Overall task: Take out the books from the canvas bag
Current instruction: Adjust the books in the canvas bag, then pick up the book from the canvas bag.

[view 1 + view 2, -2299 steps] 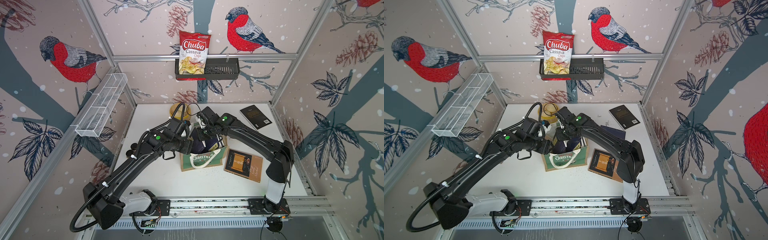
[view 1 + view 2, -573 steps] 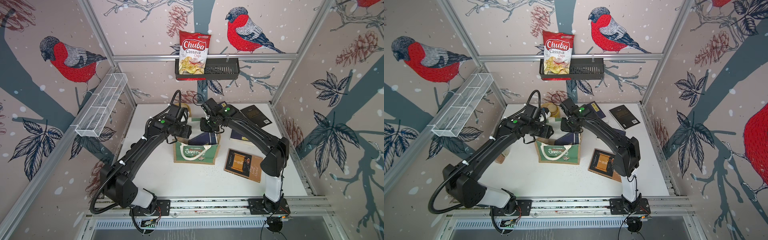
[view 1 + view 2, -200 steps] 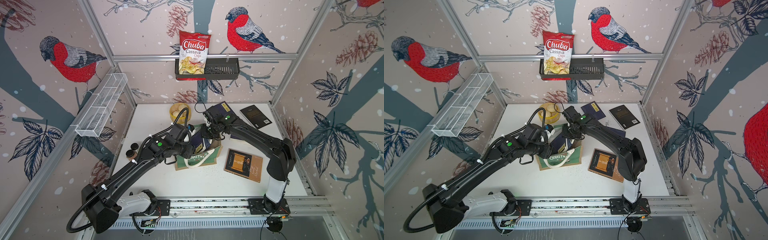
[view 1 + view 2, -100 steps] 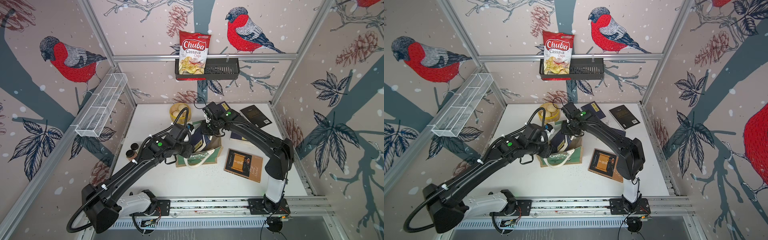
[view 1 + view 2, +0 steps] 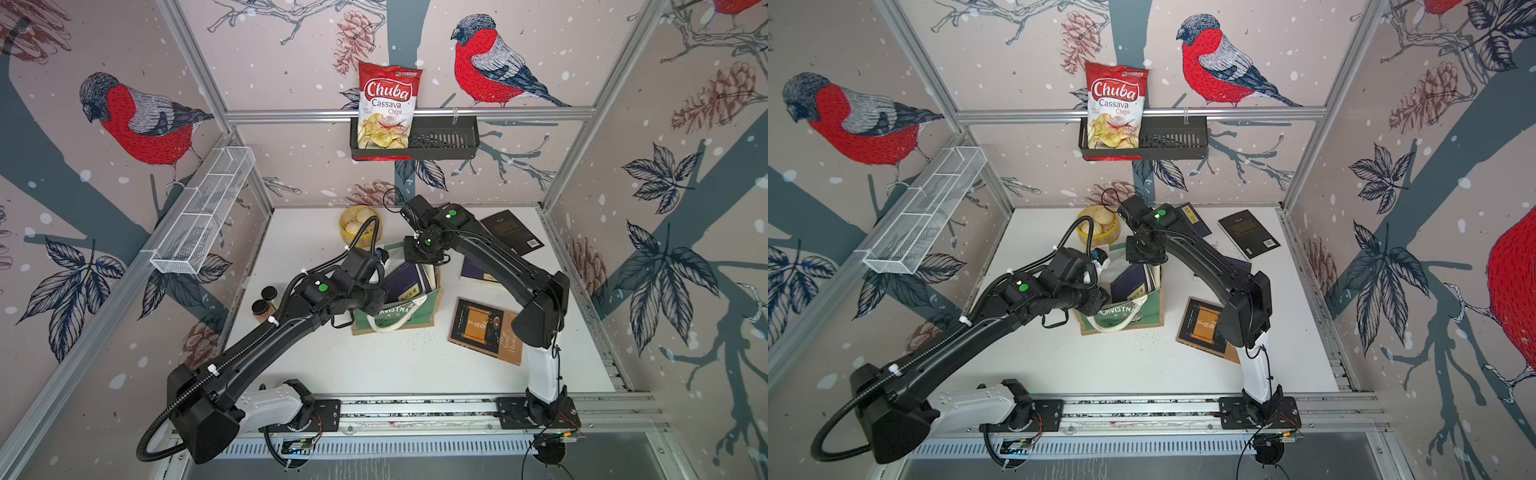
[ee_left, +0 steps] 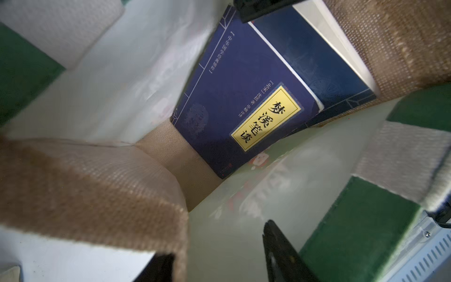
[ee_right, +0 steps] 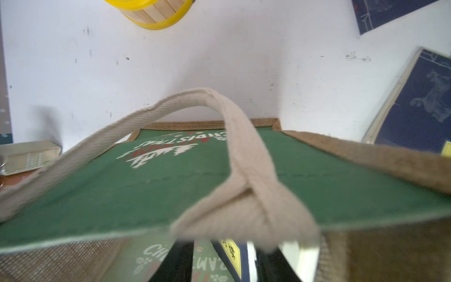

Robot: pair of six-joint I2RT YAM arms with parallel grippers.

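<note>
The canvas bag (image 5: 399,318) stands mid-table, tan jute with green panels. Two navy books (image 6: 231,97) with yellow labels lean inside it. My left gripper (image 6: 217,241) is open at the bag's left rim, one finger inside and one outside the jute wall (image 6: 85,183). Over the far rim my right gripper (image 7: 223,246) is open, its fingers either side of a navy book's top edge, partly hidden by the handle (image 7: 244,146). Out on the table lie a brown-black book (image 5: 486,328), a black book (image 5: 513,230) and two navy books (image 5: 478,272) (image 5: 1192,218).
A yellow-rimmed wooden basket (image 5: 359,224) stands just behind the bag. Two small dark-lidded jars (image 5: 264,301) sit at the table's left edge. On the back wall a black rack holds a red chips bag (image 5: 388,108). A white wire shelf (image 5: 203,212) hangs on the left wall.
The right gripper's jaws have opened from shut over the bag's mouth and now flank a navy book's edge. The left gripper's jaws have narrowed slightly. The bag has hardly moved.
</note>
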